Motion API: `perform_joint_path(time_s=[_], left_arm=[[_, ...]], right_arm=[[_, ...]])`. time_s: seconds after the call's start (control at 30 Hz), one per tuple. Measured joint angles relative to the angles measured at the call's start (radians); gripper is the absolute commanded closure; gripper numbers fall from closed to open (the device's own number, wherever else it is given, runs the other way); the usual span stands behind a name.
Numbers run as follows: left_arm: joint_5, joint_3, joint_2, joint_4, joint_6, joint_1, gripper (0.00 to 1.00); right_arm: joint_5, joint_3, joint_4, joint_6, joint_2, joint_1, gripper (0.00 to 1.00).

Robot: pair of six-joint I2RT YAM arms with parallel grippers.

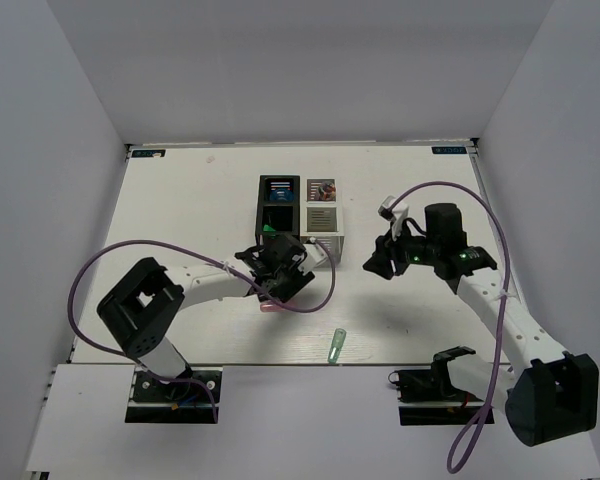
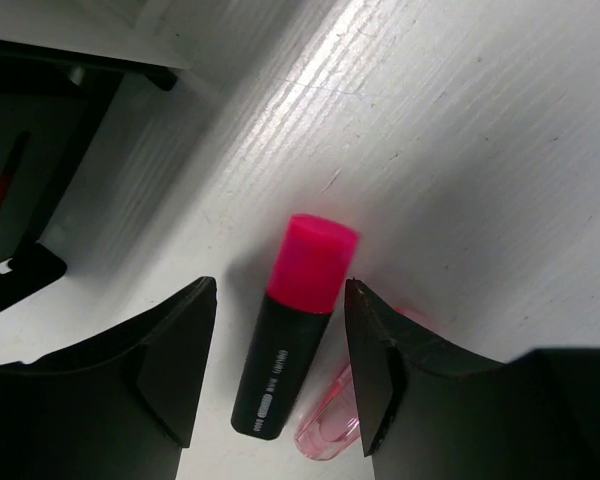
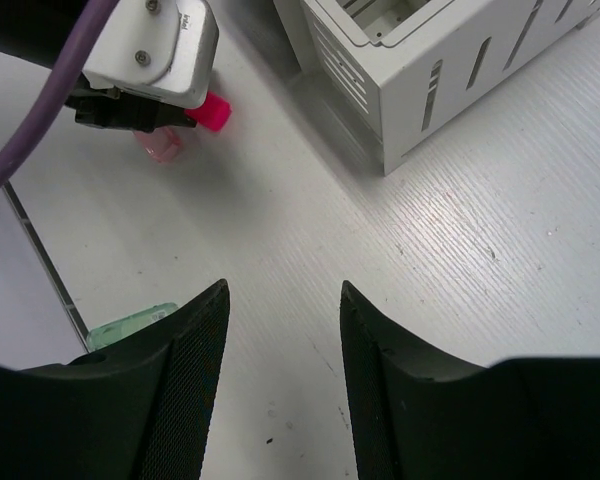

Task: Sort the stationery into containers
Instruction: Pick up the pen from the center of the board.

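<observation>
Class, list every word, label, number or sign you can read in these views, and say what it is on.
None is legible.
Black marker: small white print on the barrel, too blurred to read.
Blue stickers at the table's far corners: print too small to read.
White bin: no markings visible.

Table: I see a white tabletop (image 1: pixel 180 200) with fine wood grain.
Walls: back wall (image 1: pixel 300 70), left wall (image 1: pixel 40 200), right wall (image 1: pixel 570 180), plain pale grey, along its edges.
Light: soft and even.
</observation>
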Motion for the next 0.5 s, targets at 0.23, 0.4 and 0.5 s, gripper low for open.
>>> perform_joint_path(time_s=[0.23,0.4,0.5], left_arm=[[0.037,-0.01,0.021,0.019,-0.018,0.002,0.4],[0.097,-0.002,0.033,0.014,-0.041,0.018,0.55],[0.133,0.003,0.039,0.011,-0.058,0.025,0.66]], right_arm=[[-0.026,0.0,0.0,0.011,-0.006,-0.021,0.48],[-0.04,0.0,0.0,0.019,-0.019,-0.037,0.48],[-0.049,0.0,0.0,0.022,-0.026,-0.047,0.48]])
